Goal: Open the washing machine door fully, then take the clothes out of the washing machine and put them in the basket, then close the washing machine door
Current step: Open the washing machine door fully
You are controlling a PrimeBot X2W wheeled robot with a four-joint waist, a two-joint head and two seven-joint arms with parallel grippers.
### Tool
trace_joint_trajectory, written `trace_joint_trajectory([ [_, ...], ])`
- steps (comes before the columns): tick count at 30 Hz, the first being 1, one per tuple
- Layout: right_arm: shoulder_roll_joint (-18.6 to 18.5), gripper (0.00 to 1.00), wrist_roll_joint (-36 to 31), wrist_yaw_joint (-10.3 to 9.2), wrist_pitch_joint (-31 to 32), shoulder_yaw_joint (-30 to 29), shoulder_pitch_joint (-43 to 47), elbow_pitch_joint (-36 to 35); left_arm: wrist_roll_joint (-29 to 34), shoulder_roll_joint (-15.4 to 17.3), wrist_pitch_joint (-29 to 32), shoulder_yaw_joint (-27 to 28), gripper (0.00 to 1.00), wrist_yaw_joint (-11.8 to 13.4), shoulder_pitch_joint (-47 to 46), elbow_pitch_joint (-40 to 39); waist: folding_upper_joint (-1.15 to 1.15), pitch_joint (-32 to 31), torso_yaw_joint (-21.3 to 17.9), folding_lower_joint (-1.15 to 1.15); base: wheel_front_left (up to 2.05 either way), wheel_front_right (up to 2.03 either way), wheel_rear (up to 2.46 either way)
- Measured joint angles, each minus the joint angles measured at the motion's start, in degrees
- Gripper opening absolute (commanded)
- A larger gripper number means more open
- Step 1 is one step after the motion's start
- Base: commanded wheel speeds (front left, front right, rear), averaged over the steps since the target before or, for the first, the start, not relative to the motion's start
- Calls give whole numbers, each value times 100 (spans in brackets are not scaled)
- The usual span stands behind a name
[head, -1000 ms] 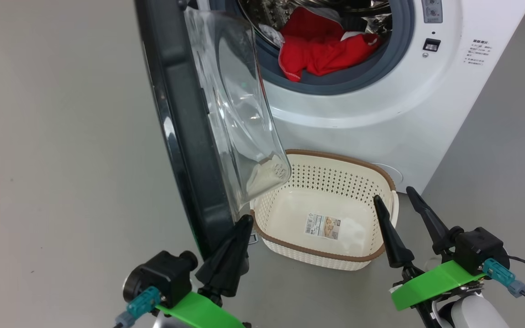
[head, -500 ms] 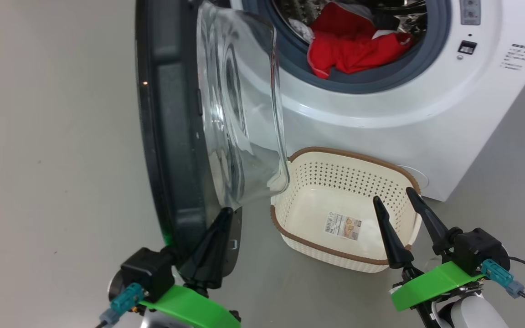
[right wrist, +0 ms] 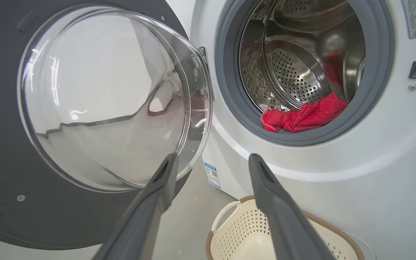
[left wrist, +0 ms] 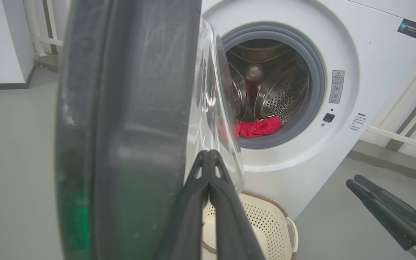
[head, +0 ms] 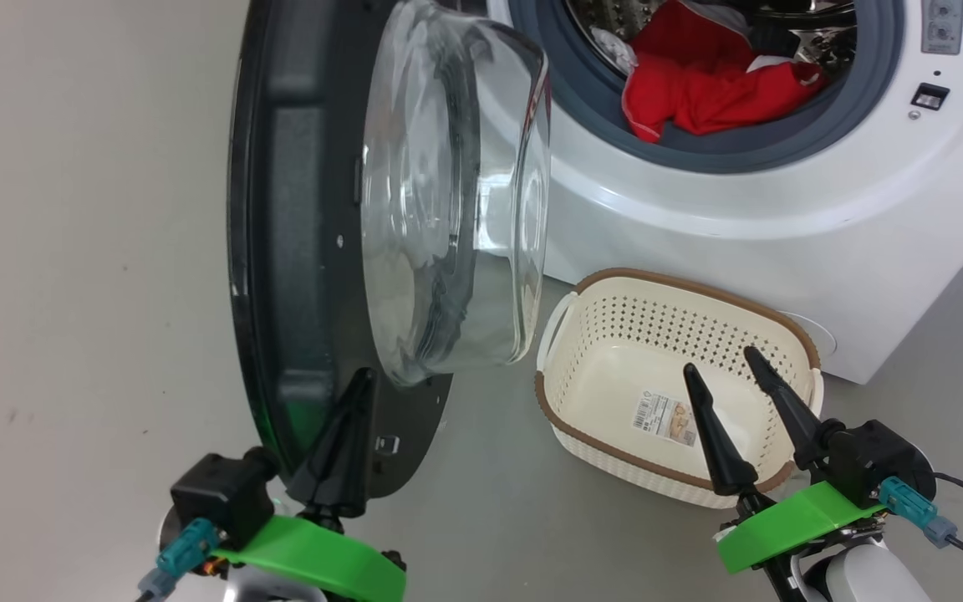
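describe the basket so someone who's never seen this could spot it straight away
Start at the big white washing machine; on the grey floor just before it, right of the open washing machine door, sits the basket. It alone is cream perforated plastic with a brown rim, side handles and a paper label on its bottom.

black-rimmed washing machine door (head: 306, 251) stands open at centre left, glass bowl bulging rightward. red clothes (head: 699, 92) lie in the white washing machine (head: 741, 234), upper right. cream basket (head: 665, 322) sits upright below.
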Motion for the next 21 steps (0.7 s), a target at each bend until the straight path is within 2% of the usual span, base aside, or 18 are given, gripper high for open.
trace_joint_trajectory([
  [4, 0, 100, -9, 0, 9, -2, 0, -3, 12, 58, -58, 81, 0, 80, 2, 55, 0, 11, 82, 0, 0, 0, 0],
  [12, -1, 100, -155, 0, 109, 14, -3, -56, 231, 203, -263, 352, 0, 446, -4, 276, 0, 102, 122, 0, 0, 0, 0],
  [21, -2, 100, -213, 0, 215, 67, -7, -130, 274, 282, -520, 658, 0, 673, -101, 530, 0, 190, 121, 0, 0, 0, 0],
])
